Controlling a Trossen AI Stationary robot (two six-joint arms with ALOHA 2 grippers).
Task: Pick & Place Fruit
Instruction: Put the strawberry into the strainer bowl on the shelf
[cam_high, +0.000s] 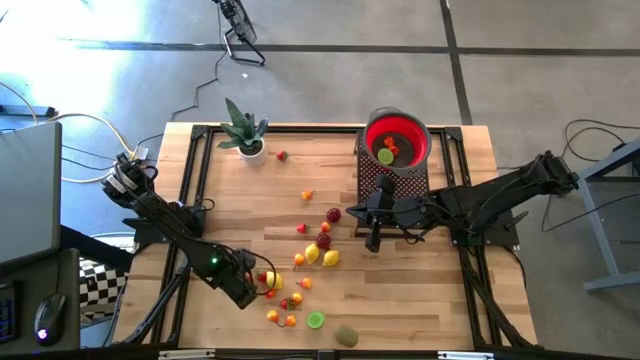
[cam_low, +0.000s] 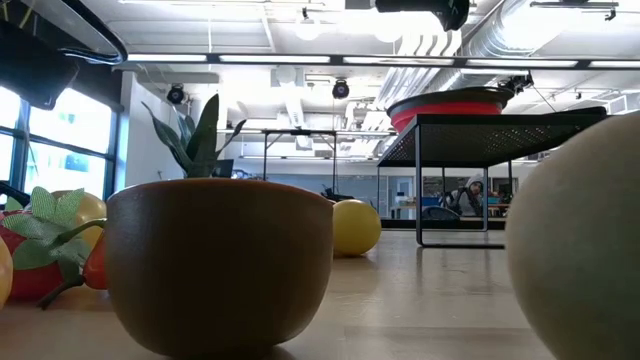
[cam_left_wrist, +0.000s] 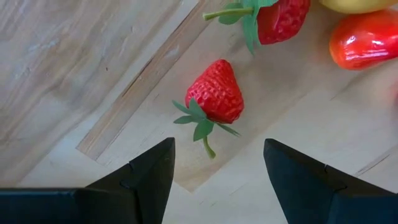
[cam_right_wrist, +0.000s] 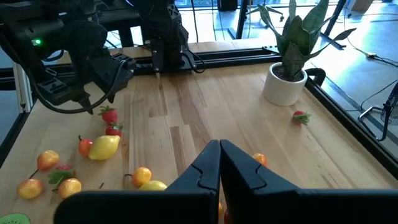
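Observation:
Several small toy fruits lie scattered on the wooden table (cam_high: 420, 300), with one cluster near its front left (cam_high: 285, 300) and another at its middle (cam_high: 322, 245). My left gripper (cam_left_wrist: 217, 168) points down over the front-left cluster, open. A red strawberry (cam_left_wrist: 214, 93) lies on the wood just beyond its fingertips, in line with the gap between them and untouched. My right gripper (cam_right_wrist: 219, 165) is shut and empty, and hangs above the table's middle (cam_high: 375, 238), in front of the red bowl (cam_high: 397, 140).
The red bowl stands on a black mesh stand (cam_high: 380, 175) at the far right and holds a few fruits. A potted plant (cam_high: 245, 130) stands at the far left. A second strawberry (cam_left_wrist: 280, 18) and a red fruit (cam_left_wrist: 364, 40) lie close beyond the left gripper.

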